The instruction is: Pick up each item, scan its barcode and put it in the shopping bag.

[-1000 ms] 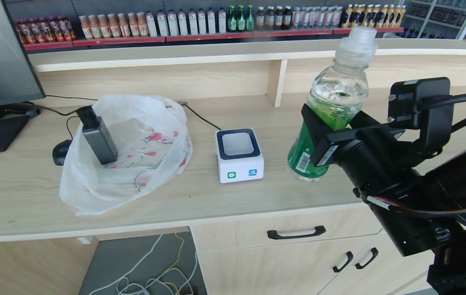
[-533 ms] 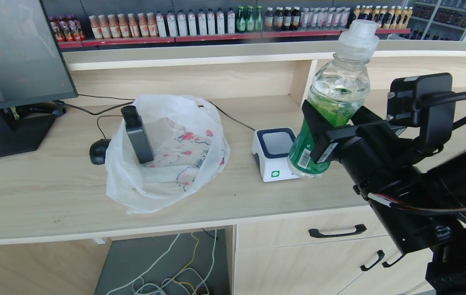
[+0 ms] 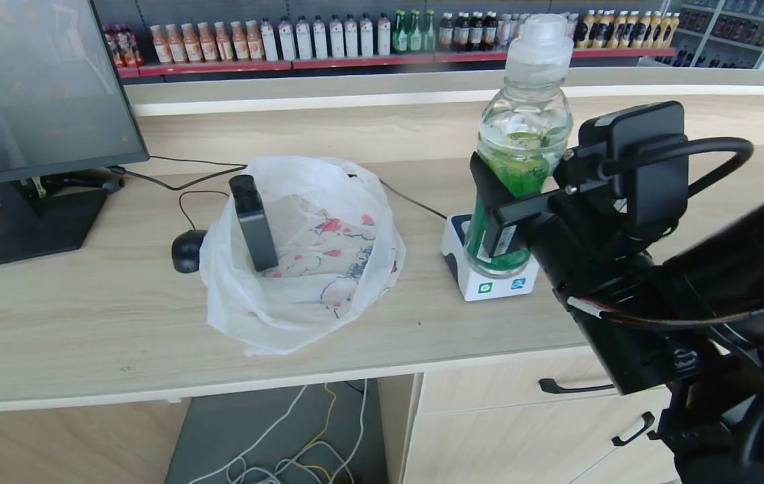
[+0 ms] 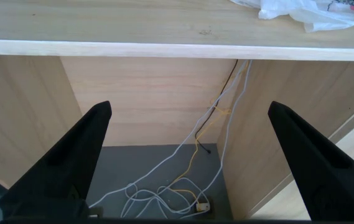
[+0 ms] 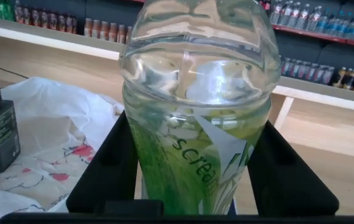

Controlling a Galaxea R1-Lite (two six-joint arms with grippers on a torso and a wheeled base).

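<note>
My right gripper [image 3: 513, 202] is shut on a clear drink bottle [image 3: 519, 148] with a green label and a white cap, held upright just above the white barcode scanner [image 3: 489, 282] on the counter. In the right wrist view the bottle [image 5: 198, 106] stands between the black fingers [image 5: 111, 162]. A white plastic shopping bag [image 3: 301, 249] with red and blue print lies open left of the scanner, with a dark grey bottle [image 3: 254, 222] standing in it. My left gripper [image 4: 189, 162] hangs open in front of the counter edge, facing the cables under the counter.
A monitor [image 3: 32, 87] on a black stand is at the counter's left, with a black mouse [image 3: 187, 250] beside the bag. A raised wooden ledge [image 3: 355, 101] runs behind. Drawers with black handles [image 3: 573, 386] sit under the counter at right. Shelves of bottles [image 3: 382, 30] line the back.
The head view has shifted, so the whole scene slid right. My right gripper has carried the bottle leftward relative to the counter, from beside the scanner to over it.
</note>
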